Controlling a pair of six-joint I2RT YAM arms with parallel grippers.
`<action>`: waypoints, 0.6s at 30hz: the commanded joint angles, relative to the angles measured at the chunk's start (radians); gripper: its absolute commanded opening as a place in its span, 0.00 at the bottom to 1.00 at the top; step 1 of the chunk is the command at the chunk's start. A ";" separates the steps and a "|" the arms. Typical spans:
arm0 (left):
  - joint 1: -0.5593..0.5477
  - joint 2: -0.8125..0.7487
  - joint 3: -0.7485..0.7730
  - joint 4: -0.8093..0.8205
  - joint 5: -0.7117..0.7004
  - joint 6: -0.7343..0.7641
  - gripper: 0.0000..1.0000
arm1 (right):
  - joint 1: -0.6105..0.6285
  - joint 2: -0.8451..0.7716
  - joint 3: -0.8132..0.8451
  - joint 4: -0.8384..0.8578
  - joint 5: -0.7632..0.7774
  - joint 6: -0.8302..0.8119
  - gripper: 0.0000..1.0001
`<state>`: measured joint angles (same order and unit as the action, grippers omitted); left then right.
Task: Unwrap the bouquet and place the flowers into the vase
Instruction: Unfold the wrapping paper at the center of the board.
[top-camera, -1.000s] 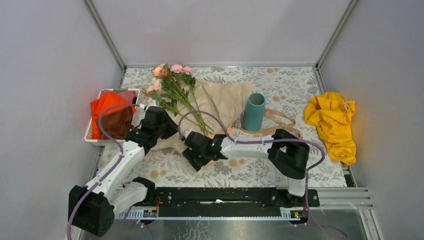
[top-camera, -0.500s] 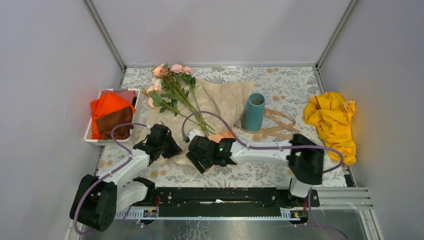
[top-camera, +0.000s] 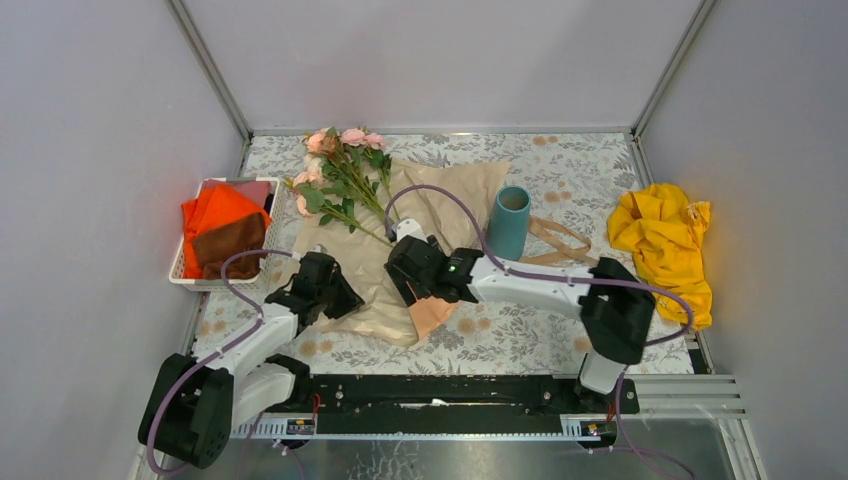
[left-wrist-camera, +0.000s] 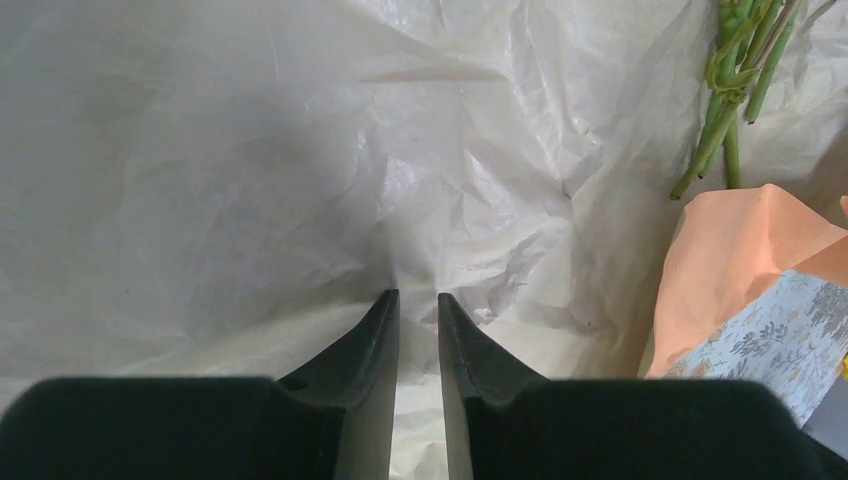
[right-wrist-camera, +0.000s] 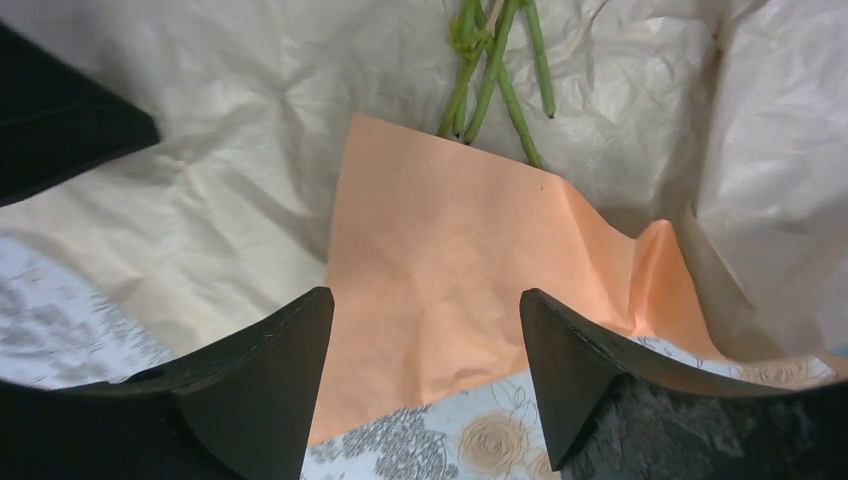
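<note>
The left arm (top-camera: 250, 335) stretches forward and leans a little to the right. Its left hand (left-wrist-camera: 418, 296) points right and down, and the two fingers (left-wrist-camera: 372, 345) sit close together with only a thin gap. The right arm (top-camera: 530, 285) reaches far across to the left. The right hand (right-wrist-camera: 425, 295) has both fingers spread wide apart.

Open claw (right-wrist-camera: 425, 297), peach paper (right-wrist-camera: 470, 250), green stems (right-wrist-camera: 492, 70)

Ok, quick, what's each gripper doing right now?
Left gripper: nearly closed, low over the crinkled wrapping paper.
Right gripper: open, holding nothing, above the peach sheet.
</note>
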<state>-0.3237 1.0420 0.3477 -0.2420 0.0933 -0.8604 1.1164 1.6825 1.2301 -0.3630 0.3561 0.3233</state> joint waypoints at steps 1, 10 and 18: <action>0.006 -0.025 -0.035 0.019 -0.020 0.001 0.27 | -0.019 0.107 0.115 -0.013 0.024 -0.049 0.76; 0.006 -0.041 -0.036 0.004 -0.037 0.012 0.27 | -0.037 0.272 0.302 -0.105 0.006 -0.068 0.76; 0.006 -0.019 -0.041 0.027 -0.037 0.014 0.27 | -0.037 0.256 0.205 -0.066 -0.092 -0.025 0.70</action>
<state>-0.3237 1.0058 0.3248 -0.2371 0.0788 -0.8608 1.0855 1.9499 1.4631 -0.4206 0.3176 0.2794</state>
